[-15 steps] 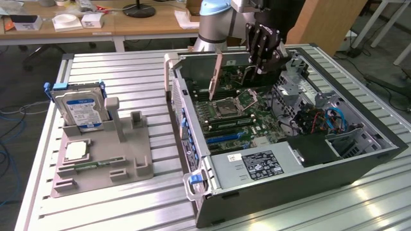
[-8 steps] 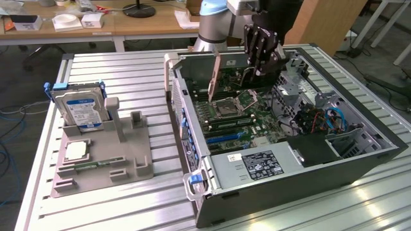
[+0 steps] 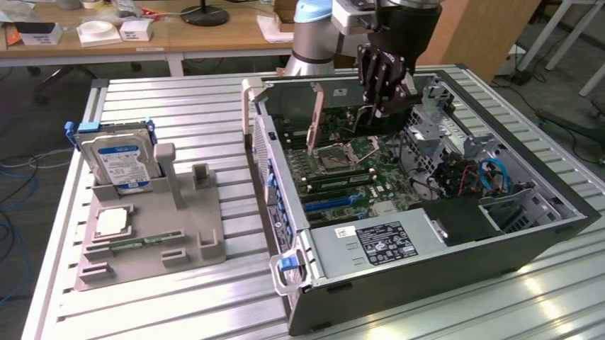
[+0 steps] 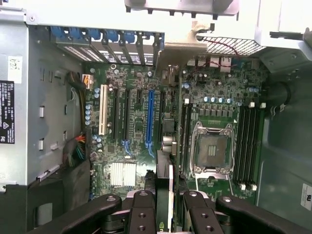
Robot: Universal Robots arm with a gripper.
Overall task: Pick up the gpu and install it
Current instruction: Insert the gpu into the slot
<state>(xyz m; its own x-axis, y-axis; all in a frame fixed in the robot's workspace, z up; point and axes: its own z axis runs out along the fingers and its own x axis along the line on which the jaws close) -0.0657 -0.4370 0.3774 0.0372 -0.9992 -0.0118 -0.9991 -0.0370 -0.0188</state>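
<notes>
Item: gripper [image 3: 389,106], upper centre of the exterior frame, poised over the open computer case [image 3: 529,244]. Condition: clenched on the gpu [image 3: 364,117], held edge-on between its fingers [image 4: 141,214] above the motherboard [image 4: 195,107]. Item: blue expansion slot [image 4: 149,119], mid-frame in the wrist view, vacant. Item: hard drive [image 3: 118,159], upright in the grey holder tray [image 3: 142,248], left side of the exterior frame.

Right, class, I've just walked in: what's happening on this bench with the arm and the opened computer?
A robot arm's end effector hangs inside the open computer case, gripping the gpu edge-on between its fingers, above the motherboard. The card isn't seated in a slot yet. A hard drive stands in a grey holder beside the case.
</notes>
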